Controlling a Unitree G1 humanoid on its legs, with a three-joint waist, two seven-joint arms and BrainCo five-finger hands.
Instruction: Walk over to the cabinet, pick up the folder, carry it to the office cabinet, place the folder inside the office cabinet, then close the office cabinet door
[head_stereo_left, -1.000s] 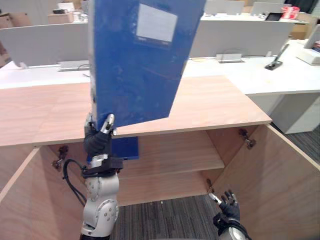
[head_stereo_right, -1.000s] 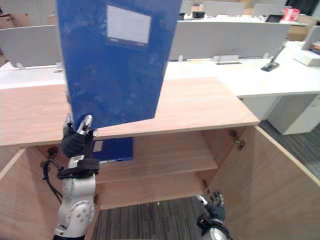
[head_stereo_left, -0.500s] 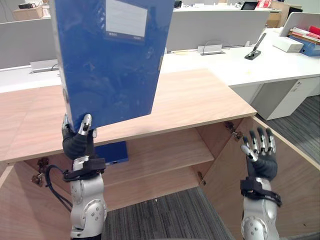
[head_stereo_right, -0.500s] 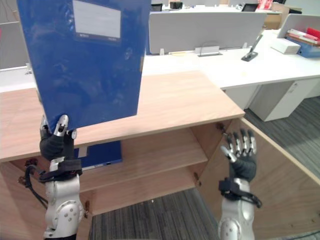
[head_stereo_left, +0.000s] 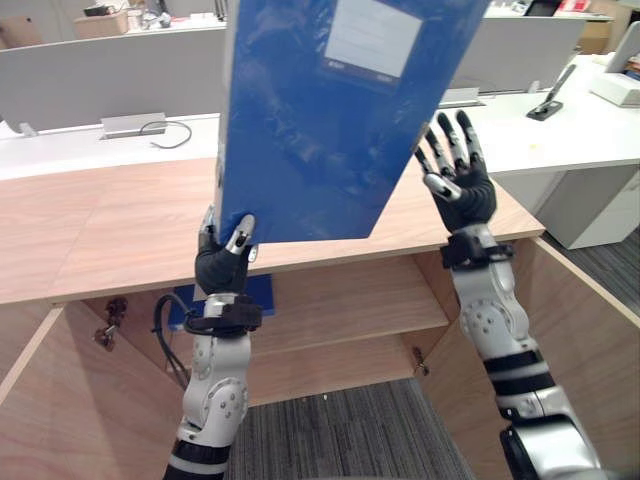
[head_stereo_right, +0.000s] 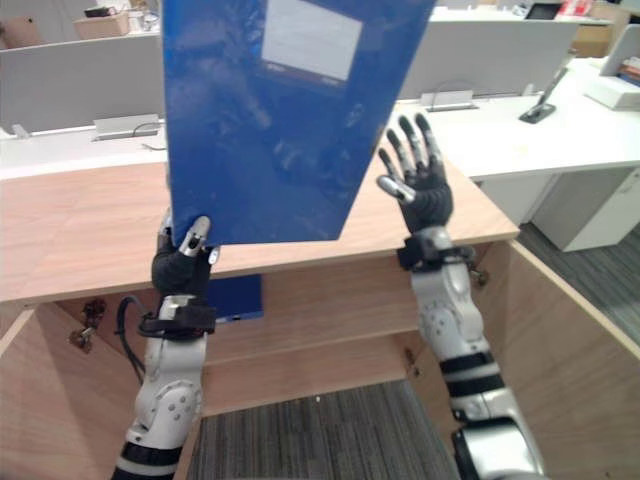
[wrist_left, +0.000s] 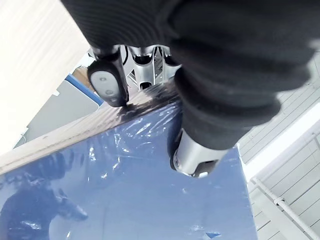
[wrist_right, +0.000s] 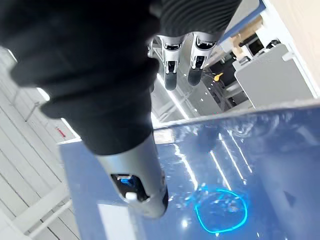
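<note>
I am holding the large blue folder with a white label (head_stereo_left: 330, 120) upright and slightly tilted above the top surface of the open light-wood cabinet (head_stereo_left: 100, 230). My left hand (head_stereo_left: 225, 268) is gripping the folder's lower corner at the cabinet's front edge, fingers (wrist_left: 107, 82) and thumb clamped on it. My right hand (head_stereo_left: 462, 192) is hovering over the cabinet's top just beside the folder's other edge, its fingers spread apart and holding nothing. A second blue folder (head_stereo_right: 240, 297) is lying on the cabinet's upper shelf.
</note>
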